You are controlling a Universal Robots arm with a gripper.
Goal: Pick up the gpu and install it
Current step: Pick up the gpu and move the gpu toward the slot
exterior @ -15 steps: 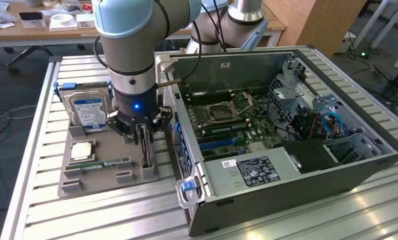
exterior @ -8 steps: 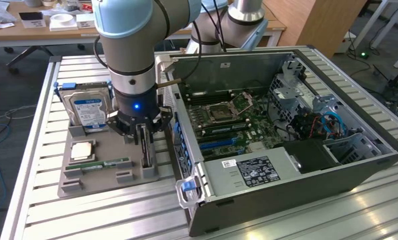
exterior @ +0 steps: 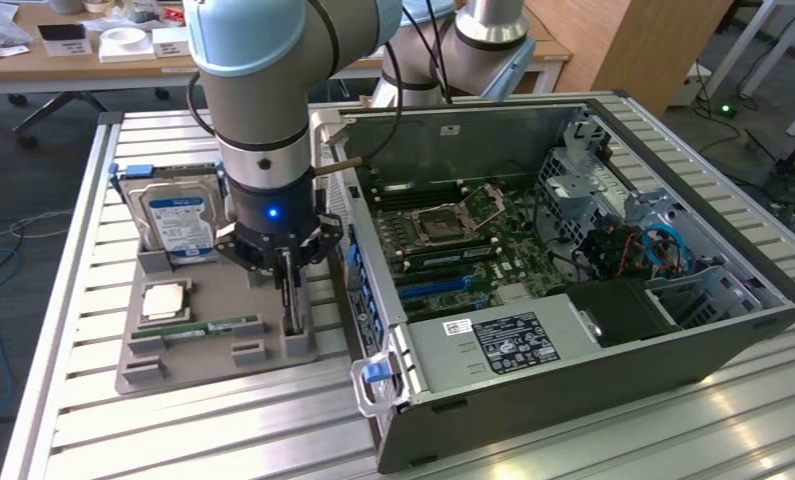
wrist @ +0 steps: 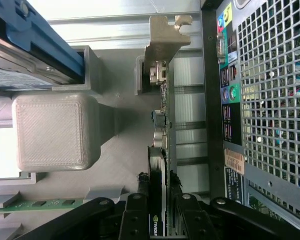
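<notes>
The gpu (wrist: 161, 125) stands on its edge in a slot of the grey tray (exterior: 150, 372), beside the open computer case (exterior: 717, 345). I see it edge-on, with its silver bracket (wrist: 162, 40) at the end away from the fingers. My gripper (wrist: 159, 189) comes straight down on the card, one black finger (wrist: 139, 205) on each side, and the pads press against it. In the exterior view the gripper (exterior: 286, 285) sits low over the tray's right edge, on the gpu (exterior: 292, 318).
The tray also holds a silver hard drive with a blue label (exterior: 177, 215), a CPU (exterior: 166, 298) and a narrow RAM stick (exterior: 197, 328). The case's rear panel (wrist: 265, 100) runs close alongside the card. Its motherboard (exterior: 464, 240) lies exposed.
</notes>
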